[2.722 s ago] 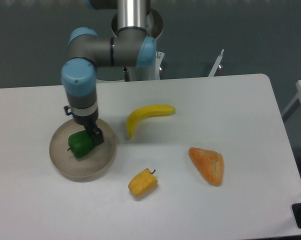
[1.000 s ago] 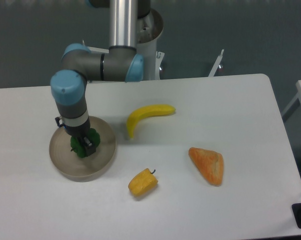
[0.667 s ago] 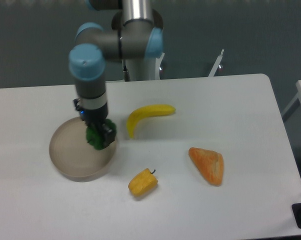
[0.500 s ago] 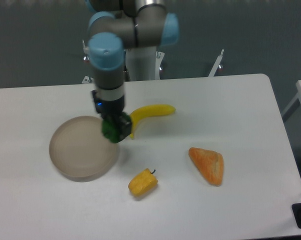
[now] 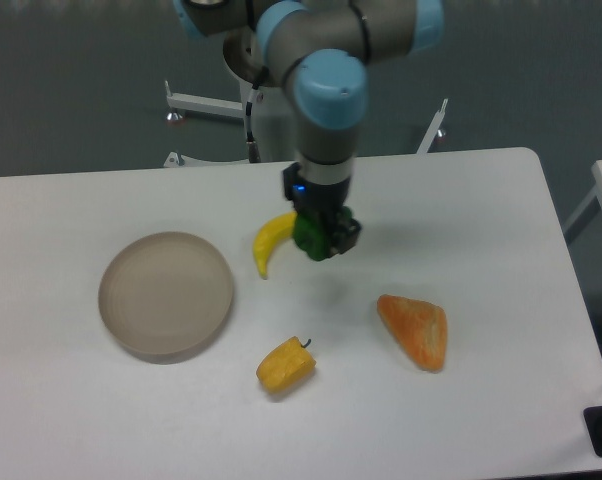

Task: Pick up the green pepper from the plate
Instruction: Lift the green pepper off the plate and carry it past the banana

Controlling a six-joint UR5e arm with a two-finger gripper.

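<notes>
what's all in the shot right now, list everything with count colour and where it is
green pepper: 1, dark green, held in the gripper above the table, right of the plate, in front of the banana
plate: 1, beige-grey, left part of the table, nothing on it
banana: 1, yellow, table centre, its right end hidden behind the gripper
yellow pepper: 1, yellow-orange with a dark stem, near the front edge, right of the plate
orange wedge-shaped item: 1, orange, right of centre
table: 1, white, fills most of the view
gripper: 1, black, shut on the green pepper, raised off the table
robot arm: 1, grey with light-blue joints, reaching down from the top centre
</notes>
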